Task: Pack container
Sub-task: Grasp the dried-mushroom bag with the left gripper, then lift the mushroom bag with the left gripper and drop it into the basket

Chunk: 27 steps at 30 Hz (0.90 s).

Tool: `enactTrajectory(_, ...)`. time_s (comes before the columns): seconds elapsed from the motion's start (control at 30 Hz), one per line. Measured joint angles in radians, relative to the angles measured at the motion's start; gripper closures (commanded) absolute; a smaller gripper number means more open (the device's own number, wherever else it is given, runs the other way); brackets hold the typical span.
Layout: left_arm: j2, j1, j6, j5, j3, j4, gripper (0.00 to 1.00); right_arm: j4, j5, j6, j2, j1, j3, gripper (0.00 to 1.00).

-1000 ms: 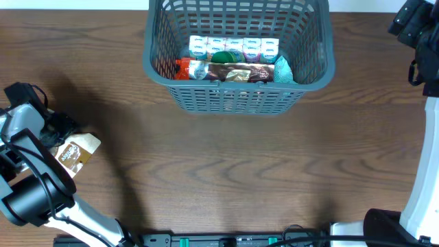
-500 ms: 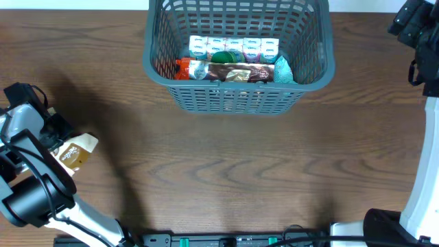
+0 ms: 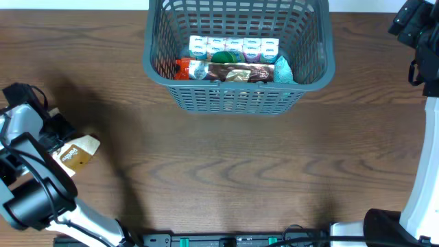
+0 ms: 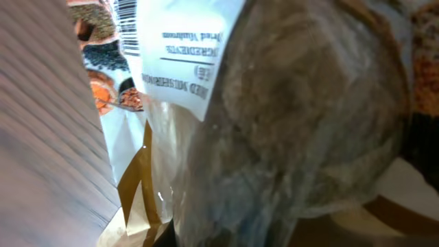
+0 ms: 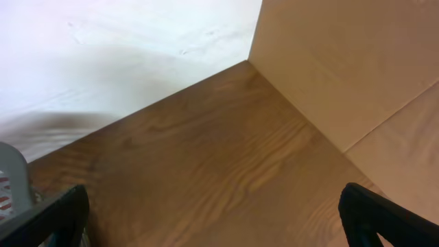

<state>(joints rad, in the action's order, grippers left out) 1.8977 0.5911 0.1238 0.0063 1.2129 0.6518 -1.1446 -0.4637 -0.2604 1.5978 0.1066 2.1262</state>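
1. Left pincer (image 3: 60,137): low at the left edge of the table (image 3: 226,171). It is up against a brown-and-white snack packet (image 3: 77,152), which lies on its inboard side, toward the table's middle.
2. Left wrist view: the snack packet fills the frame. I see a white label (image 4: 185,55) with small print and brownish contents under clear film. No fingers are visible, so I cannot tell whether this pincer is pinching the packet or only touching it.
3. Right pincer (image 5: 216,223): spread wide, with dark fingertips (image 5: 55,219) in the two lower corners of its own view and only bare wood between them.
4. Container (image 3: 236,55): upright on the far side of the table, well apart from the left pincer and nearer the right pincer. A grey bit of its rim shows just beside the right pincer's left fingertip.
5. Inside the container: a row of small white packets (image 3: 233,46), a long orange-brown packet (image 3: 219,71) in front of them, and a teal packet (image 3: 283,70) at the end nearest the right pincer.
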Motion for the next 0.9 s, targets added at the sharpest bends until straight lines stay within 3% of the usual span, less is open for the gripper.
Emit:
enactTrajectory(0.4, -0.395, 0.002, 0.029, 0.278, 0.192, -0.028, 0.94, 0.000, 0.000, 0.000, 0.000, 0.000, 0.000, 0.01)
enactTrajectory(0.57, -0.528, -0.029, 0.034, 0.537, 0.281, -0.187, 0.94, 0.000, 0.000, 0.000, 0.000, 0.000, 0.000, 0.01)
enactTrajectory(0.73, -0.593, -0.153, 0.034, 0.788, 0.373, -0.393, 0.95, 0.000, 0.000, 0.000, 0.000, 0.000, 0.000, 0.01)
enactTrajectory(0.9, -0.612, -0.279, 0.034, 0.907, 0.421, -0.553, 0.94, 0.000, 0.000, 0.000, 0.000, 0.000, 0.000, 0.01)
